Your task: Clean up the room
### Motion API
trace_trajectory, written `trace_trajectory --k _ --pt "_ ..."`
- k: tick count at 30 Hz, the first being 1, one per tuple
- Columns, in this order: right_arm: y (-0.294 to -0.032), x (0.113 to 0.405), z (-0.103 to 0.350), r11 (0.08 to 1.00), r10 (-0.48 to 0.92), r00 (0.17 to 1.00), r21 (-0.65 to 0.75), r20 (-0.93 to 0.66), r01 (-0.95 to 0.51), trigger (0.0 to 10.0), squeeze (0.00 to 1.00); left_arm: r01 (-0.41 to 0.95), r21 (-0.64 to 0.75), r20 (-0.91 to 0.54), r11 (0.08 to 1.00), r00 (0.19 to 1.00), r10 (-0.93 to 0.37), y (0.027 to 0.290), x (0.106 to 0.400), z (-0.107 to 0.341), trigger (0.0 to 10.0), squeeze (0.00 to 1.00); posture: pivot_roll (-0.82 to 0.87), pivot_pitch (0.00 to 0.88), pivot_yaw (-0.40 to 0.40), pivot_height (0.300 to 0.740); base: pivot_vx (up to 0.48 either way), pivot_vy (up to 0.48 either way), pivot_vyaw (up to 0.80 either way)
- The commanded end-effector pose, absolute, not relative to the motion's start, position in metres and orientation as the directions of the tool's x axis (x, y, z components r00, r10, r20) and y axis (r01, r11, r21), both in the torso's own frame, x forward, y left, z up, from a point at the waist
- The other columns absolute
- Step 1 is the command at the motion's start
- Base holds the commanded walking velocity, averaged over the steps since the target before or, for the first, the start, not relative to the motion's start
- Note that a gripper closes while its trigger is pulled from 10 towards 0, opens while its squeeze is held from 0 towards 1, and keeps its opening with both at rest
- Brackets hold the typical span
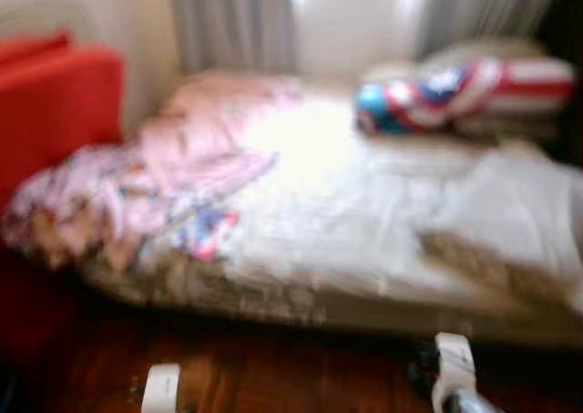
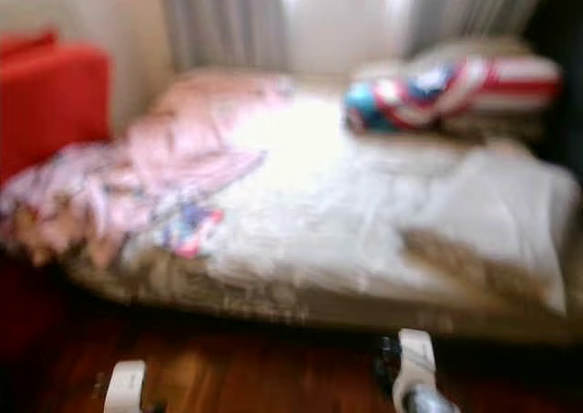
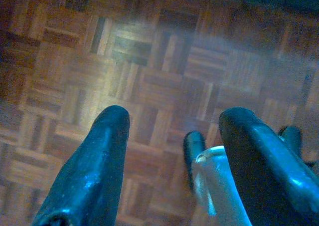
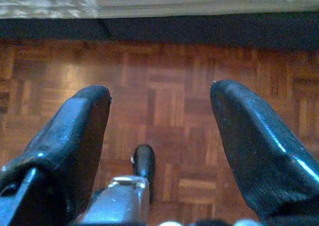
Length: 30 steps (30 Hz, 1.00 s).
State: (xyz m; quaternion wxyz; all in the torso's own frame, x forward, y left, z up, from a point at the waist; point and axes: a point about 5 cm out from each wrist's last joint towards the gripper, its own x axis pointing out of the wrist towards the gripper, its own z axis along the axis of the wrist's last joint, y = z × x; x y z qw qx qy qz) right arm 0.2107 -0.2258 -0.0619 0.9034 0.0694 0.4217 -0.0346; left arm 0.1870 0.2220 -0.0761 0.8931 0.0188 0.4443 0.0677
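Both my arms hang low w/ nothing in them. Left gripper has its jaws spread wide over bare parquet floor; right gripper likewise, jaws wide apart, empty, same wood beneath. The mess to tidy is up ahead of both sets of jaws & well above them: the bed, its white sheet rumpled, a pink blanket bunched on the side beyond my left jaws, a striped red-white-blue pillow at the far end beyond my right jaws. Red sofa sits further out past the left.

Step in hand, I reckon, is turning left. To do it well: stop square to the mattress edge, let the head cam settle (it's blurred now), then raise the left arm toward the blanket first, jaws kept open till cloth sits between them.

Head views give the whole bed but smear detail; the small colourful patch by the blanket may be a toy or cloth, can't tell. Right wrist cam shows the dark gap under the bed edge, past the jaws; head views do too
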Motion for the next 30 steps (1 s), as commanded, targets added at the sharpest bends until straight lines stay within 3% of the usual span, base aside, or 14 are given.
trace_trajectory --k 1,8,24,30 --pt "-0.2295 0.2071 -0.0632 0.988 -0.018 0.634 0.085 -0.773 0.132 10.0 0.00 -0.104 0.088 -0.786 0.991 0.603 0.133 0.2189 0.1923 -0.0741 10.0 0.00 0.01 0.000 0.022 0.740 0.000 0.000 -0.53" --pt "-0.2295 0.2080 -0.0625 0.986 -0.021 0.646 0.093 -0.763 0.142 10.0 0.00 -0.122 0.065 -0.788 0.990 0.602 0.126 0.2171 0.1945 -0.0736 10.0 0.00 0.01 0.000 0.022 0.740 0.000 0.036 0.00" --pt "-0.2291 0.2077 -0.0627 0.985 -0.020 0.648 0.096 -0.761 0.142 10.0 0.00 -0.111 0.071 -0.792 0.991 0.597 0.124 0.2192 0.1944 -0.0733 10.0 0.00 0.01 0.000 0.022 0.740 0.000 0.461 0.00" --pt "-0.2290 0.2080 -0.0625 0.985 -0.019 0.650 0.097 -0.760 0.142 10.0 0.00 -0.106 0.076 -0.788 0.991 0.603 0.125 0.2187 0.1955 -0.0728 10.0 0.00 0.01 0.000 0.022 0.740 0.000 0.219 0.00"
